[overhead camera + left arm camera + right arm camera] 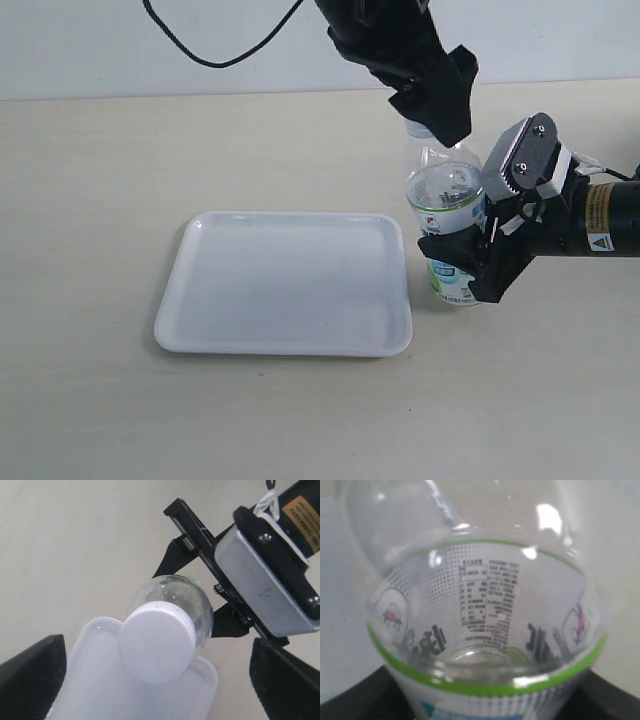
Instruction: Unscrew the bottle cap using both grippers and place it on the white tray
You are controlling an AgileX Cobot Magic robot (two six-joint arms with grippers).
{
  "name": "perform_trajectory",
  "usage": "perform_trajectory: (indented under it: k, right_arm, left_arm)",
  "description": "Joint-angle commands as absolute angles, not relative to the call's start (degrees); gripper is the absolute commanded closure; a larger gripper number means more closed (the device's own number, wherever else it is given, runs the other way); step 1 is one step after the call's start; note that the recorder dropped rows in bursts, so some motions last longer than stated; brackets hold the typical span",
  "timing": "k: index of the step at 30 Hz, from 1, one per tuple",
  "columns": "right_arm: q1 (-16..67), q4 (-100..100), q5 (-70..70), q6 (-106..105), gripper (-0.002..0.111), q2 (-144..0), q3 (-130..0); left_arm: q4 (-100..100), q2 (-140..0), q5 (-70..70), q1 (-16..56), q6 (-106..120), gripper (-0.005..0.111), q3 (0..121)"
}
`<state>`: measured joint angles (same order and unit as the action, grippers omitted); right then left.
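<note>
The white tray (pixel 285 290) lies flat on the table (pixel 90 170), just beside the bottle on the side away from the right gripper's arm. That looks deliberate: once the cap is off, it has only a short way to go. The all-black left gripper (pixel 432 110) hangs directly above the bottle's neck with its jaws spread wide and nothing in them. In its wrist view one dark finger (pixel 32 677) stands on each side of the bottle cap (pixel 157 642), apart from it, so the cap is bracketed and ready for a closing pinch and twist. The cap sits on the neck, not yet removed. Below it the bottle (pixel 447 195) stands upright, close beside the tray's edge. The right gripper (pixel 462 262) reaches in from the far side and is clamped around the labelled body, low down. This grip seems meant to keep the bottle from turning or tipping while the other claw works the cap.
</note>
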<state>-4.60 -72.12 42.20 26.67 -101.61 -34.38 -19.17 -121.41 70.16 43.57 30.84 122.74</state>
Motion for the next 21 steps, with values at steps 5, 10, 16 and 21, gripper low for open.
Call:
perform_trajectory:
  k: [5,10,16,21]
  right_arm:
    - [-4.63,-72.99,41.88,27.15,0.108,-101.38,-34.41]
    - [-4.63,-72.99,41.88,27.15,0.108,-101.38,-34.41]
    - [-4.63,-72.99,41.88,27.15,0.108,-101.38,-34.41]
    - [-4.63,-72.99,41.88,27.15,0.108,-101.38,-34.41]
  left_arm:
    - [-21.72,-122.55,69.96,43.55,32.58,0.013,122.64]
    - [-21.60,-122.55,69.96,43.55,32.58,0.021,122.64]
    - [-21.71,-122.55,69.96,43.55,32.58,0.050,122.64]
    - [-22.91,-122.27,69.96,43.55,32.58,0.046,122.64]
